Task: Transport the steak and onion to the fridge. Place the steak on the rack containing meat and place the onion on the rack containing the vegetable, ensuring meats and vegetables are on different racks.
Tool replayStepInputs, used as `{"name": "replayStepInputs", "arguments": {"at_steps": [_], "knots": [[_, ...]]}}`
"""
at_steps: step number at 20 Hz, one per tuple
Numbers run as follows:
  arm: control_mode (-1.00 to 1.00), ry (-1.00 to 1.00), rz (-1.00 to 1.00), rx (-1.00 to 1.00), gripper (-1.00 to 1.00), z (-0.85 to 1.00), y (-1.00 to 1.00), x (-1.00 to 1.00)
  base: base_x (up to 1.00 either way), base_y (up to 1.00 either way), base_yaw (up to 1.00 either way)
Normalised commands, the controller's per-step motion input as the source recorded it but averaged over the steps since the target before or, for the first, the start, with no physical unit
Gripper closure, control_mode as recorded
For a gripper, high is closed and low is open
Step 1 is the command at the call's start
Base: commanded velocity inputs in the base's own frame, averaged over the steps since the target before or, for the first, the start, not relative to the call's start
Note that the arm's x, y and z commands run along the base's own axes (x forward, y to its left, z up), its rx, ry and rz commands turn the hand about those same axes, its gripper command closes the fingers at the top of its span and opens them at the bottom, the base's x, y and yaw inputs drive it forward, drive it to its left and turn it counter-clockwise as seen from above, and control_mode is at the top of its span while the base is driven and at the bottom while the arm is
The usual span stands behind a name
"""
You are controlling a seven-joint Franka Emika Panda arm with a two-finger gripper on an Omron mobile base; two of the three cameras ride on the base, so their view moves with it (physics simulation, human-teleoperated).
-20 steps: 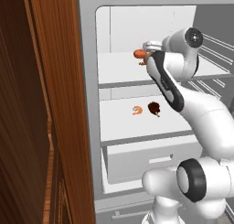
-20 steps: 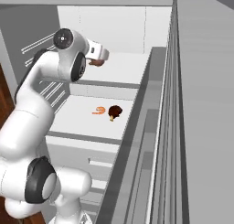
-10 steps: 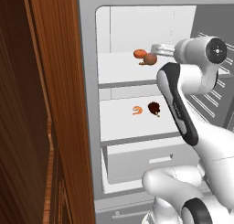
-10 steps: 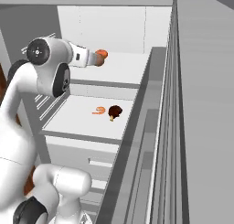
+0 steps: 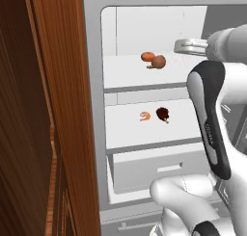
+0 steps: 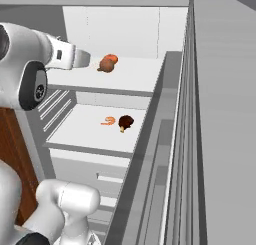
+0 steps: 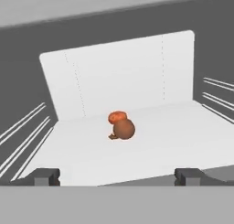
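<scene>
Hand view reports the gripper (image 7: pixel 117 176) spread wide and empty, its fingertips (image 7: pixel 45 175) at the front lip of the upper rack (image 7: pixel 183 136), with nothing between them. The onion (image 7: pixel 124 129) sits free on that shelf, touching the flatter orange-red vegetable (image 7: pixel 118 116) behind it. The steak (image 5: pixel 163 114) lies on the lower rack (image 5: pixel 125 134), just beside the orange shrimp-like piece (image 5: pixel 144 116). Judged from this layout, both items are placed and the step in hand is clearing the arm out of the fridge (image 5: pixel 91 110).

Recommended conduct: draw the hand straight back along its own axis, level with the shelf, jaws left open, and avoid any sideways swing until the fingers are clear of the side walls and the shelf edge. A dip risks catching the shelf lip.

Cross-check of views: both base views show the two shelves together, confirming meat below and vegetables above, which the hand view cannot. The hand view alone shows the finger spacing; in the left base view the gripper (image 5: pixel 185 45) appears merely as a pale block at the shelf's right.
</scene>
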Motion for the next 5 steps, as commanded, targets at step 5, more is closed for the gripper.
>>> {"name": "replayStepInputs", "arguments": {"at_steps": [5], "knots": [[-1.0, -0.08, 0.04, -0.06, -1.0, -0.32, 0.16, -1.0, 0.0, 0.0, 0.0]]}}
